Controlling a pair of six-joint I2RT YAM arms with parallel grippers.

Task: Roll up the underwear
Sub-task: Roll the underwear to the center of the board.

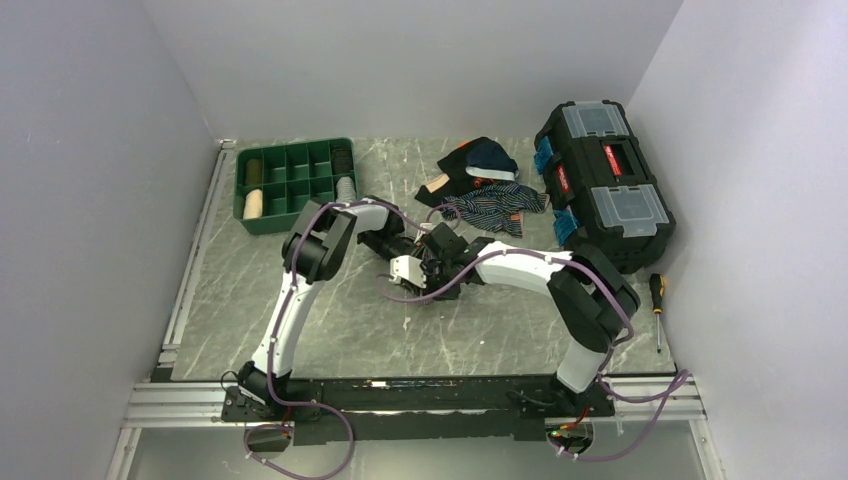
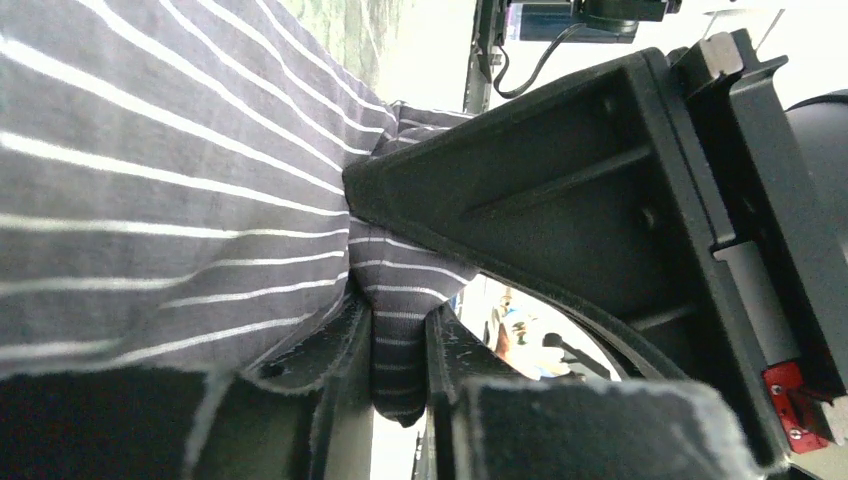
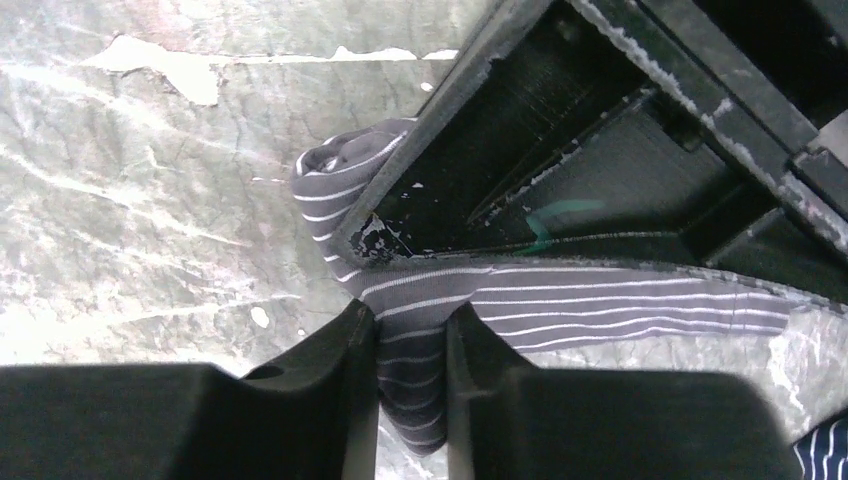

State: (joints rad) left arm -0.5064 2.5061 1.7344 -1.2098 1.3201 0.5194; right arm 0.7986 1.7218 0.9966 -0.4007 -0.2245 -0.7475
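The underwear (image 3: 560, 300) is thin grey cloth with fine white stripes, bunched low over the marble table. My right gripper (image 3: 412, 340) is shut on a fold of it, and a pinched tongue of cloth hangs down between the fingers. My left gripper (image 2: 400, 345) is shut on another fold of the underwear (image 2: 150, 200) in the same way. The two grippers meet tip to tip at the table's middle, left gripper (image 1: 412, 266) beside right gripper (image 1: 436, 258). In the top view they hide nearly all the cloth.
A green compartment tray (image 1: 290, 185) stands at the back left. A black toolbox (image 1: 605, 180) sits at the back right. A heap of dark and navy striped garments (image 1: 487, 182) lies between them. A screwdriver (image 1: 657, 300) lies near the right wall.
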